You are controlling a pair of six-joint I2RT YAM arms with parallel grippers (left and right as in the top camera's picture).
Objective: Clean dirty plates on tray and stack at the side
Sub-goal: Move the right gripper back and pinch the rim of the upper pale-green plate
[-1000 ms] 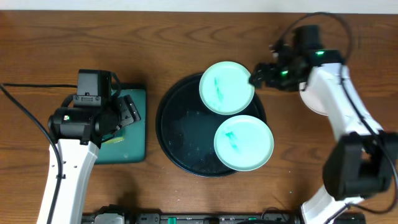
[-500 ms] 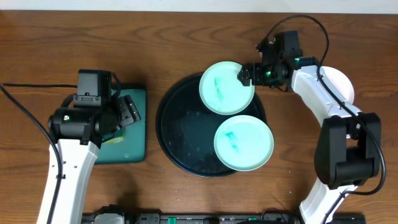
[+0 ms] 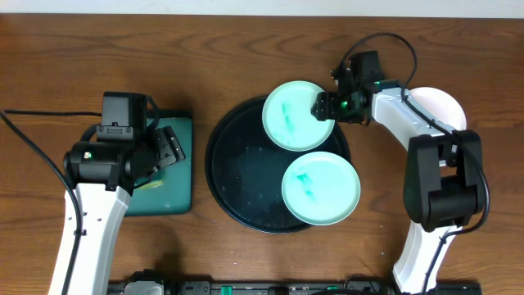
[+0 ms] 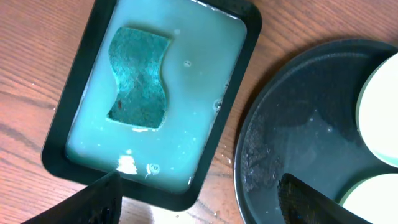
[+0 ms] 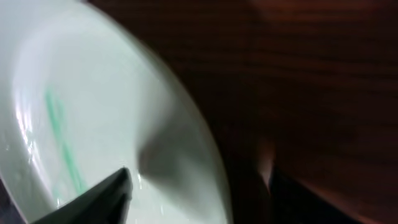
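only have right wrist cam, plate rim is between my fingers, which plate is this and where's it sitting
Observer: The right gripper is at the right edge of the far mint plate, which lies on the black tray and reaches past its far rim.
Operator: any other dirty one on there
Observer: Yes, a second mint plate with a teal smear sits on the near right part of the tray.
Operator: wheres the left arm
Observer: The left gripper hangs open above the rectangular tray, where the sponge lies in cloudy liquid.
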